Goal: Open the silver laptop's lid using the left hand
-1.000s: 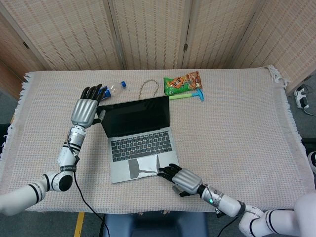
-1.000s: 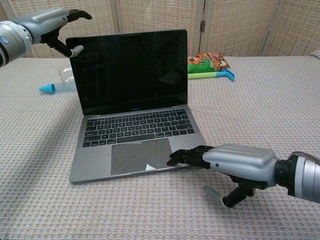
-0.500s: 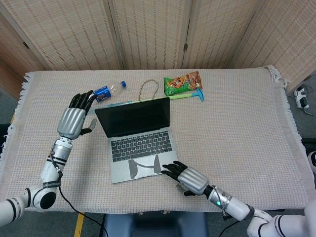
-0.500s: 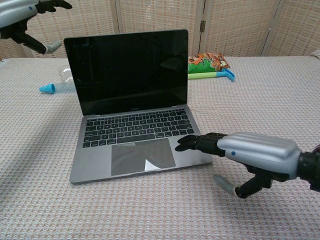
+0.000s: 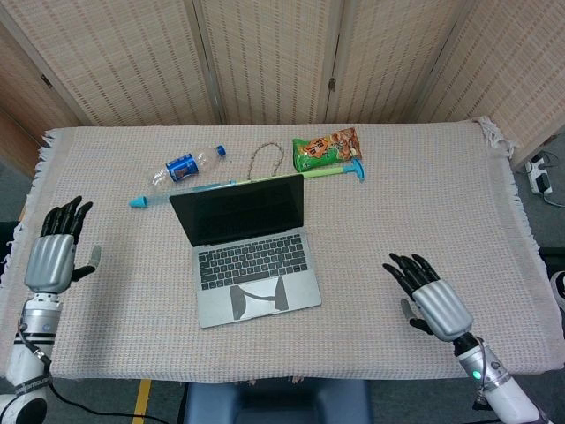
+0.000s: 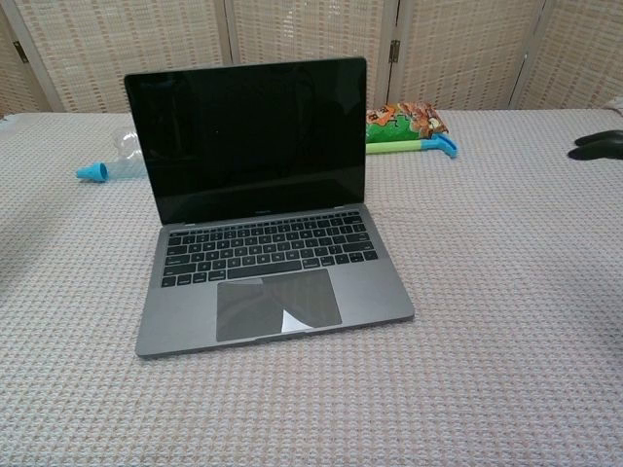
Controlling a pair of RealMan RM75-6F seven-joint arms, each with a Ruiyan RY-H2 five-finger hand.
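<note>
L fingers (image 5: 67, 212) spread, holding nothing; my left hand (image 5: 53, 258) hangs well left of the silver laptop (image 5: 250, 249), over bare worktop (image 5: 424, 194). R fingers (image 5: 402, 267) also spread & empty; my right hand (image 5: 434, 302) well right of laptop, nearer the front edge. Neither touches it.

Laptop sits mid-worktop, a bit left of centre. Lid (image 6: 248, 136) stands raised, leaning slightly back, screen dark, keyboard & trackpad exposed. My read: the opening looks done, so the step in hand is clearing off. To do it well: keep both hands wide of the laptop, no brushing the lid's top edge or the base, fingers kept loose so nothing snags the woven cloth. If more angle were wanted, I'd push w/ L fingers at the lid's top-left corner, gently, as the base isn't pinned & could slide.

Behind laptop: water bottle (image 5: 188, 164) to back-left, blue-tipped stick (image 5: 181, 190) just behind the lid, cord loop (image 5: 263, 159) behind, snack bag (image 5: 327, 147) & green-blue tool (image 5: 334, 170) back-right.

Hard to make out: chest view shows no L hand at all; only a dark sliver at far right edge, prob. R fingertips, can't confirm. Stick partly hidden by lid. Pale patch on trackpad: glare or sticker, can't tell. Both forearms cut off by frame bottom in head view.
</note>
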